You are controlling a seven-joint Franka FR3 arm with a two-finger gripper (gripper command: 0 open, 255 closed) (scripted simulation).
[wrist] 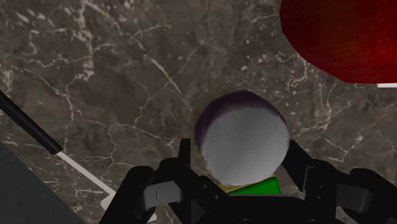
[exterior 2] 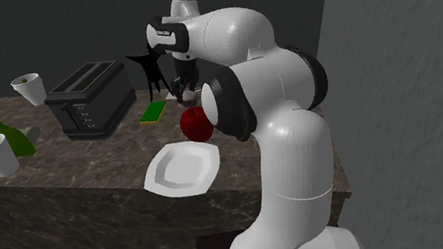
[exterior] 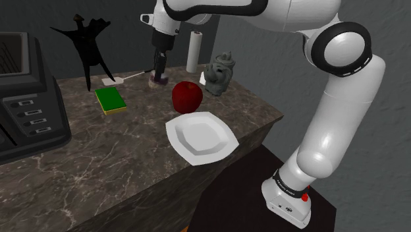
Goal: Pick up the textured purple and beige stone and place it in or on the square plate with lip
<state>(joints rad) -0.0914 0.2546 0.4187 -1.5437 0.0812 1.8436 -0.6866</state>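
Your fingers (wrist: 186, 160) clasp the purple-and-grey stone (wrist: 242, 143) from both sides | stone low at the dark marble surface (exterior: 79, 165) (lifted or resting, you can't tell), just beyond the red apple (exterior: 187, 97) | white square plate (exterior: 176, 126) lies on the apple's other side, near the surface edge

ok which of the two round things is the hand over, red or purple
The purple and grey stone: it lies right under the hand, while the red apple stands apart, nearer the white plate.
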